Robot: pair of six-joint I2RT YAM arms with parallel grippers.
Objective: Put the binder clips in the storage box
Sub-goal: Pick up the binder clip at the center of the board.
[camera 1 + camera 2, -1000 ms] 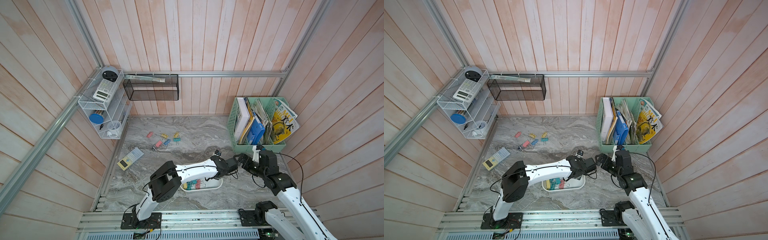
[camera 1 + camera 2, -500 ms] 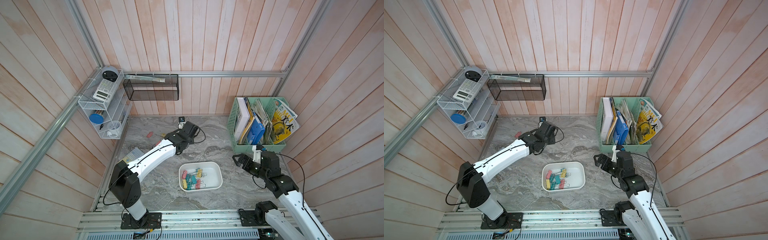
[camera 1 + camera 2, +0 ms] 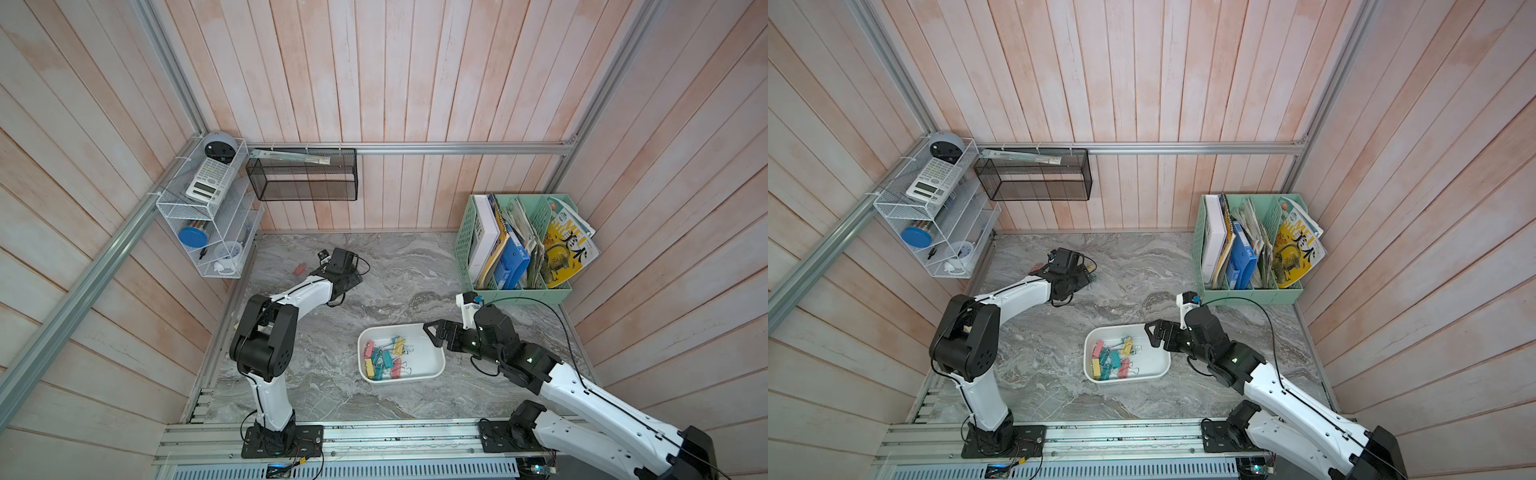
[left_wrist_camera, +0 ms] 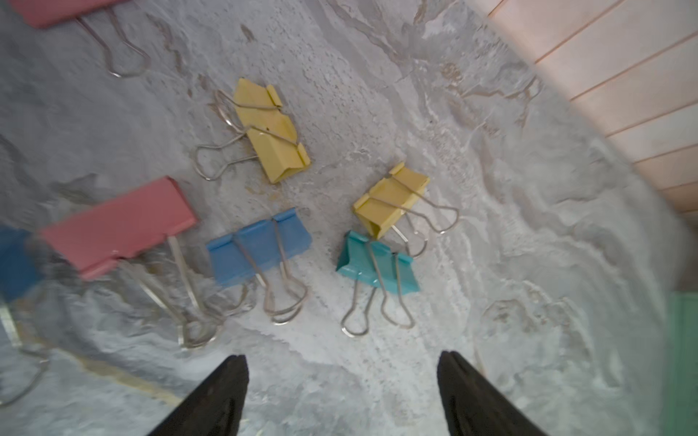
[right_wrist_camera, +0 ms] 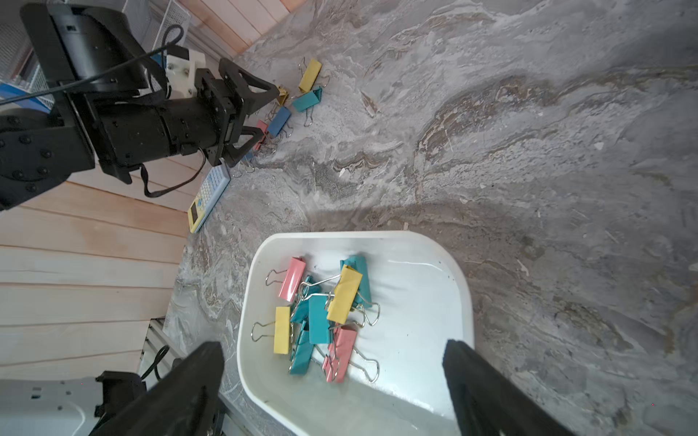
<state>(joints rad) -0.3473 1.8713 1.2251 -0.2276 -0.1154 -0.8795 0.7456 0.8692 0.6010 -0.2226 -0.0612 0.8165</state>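
In both top views the left arm (image 3: 299, 291) hides most loose clips (image 4: 260, 245); its wrist view shows them. Left claw (image 4: 342, 355) and right claw (image 5: 331, 344) are wide, empty.

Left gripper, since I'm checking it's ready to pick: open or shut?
Open: the left gripper has its fingers apart, nothing between them, above binder clips.

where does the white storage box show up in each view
Top view: storage box, low centre, beside the right gripper.
Top view: low centre too.
Left wrist: not in it.
Right wrist: directly under the open right gripper.
Shared landmark: the loose binder clips outside it.
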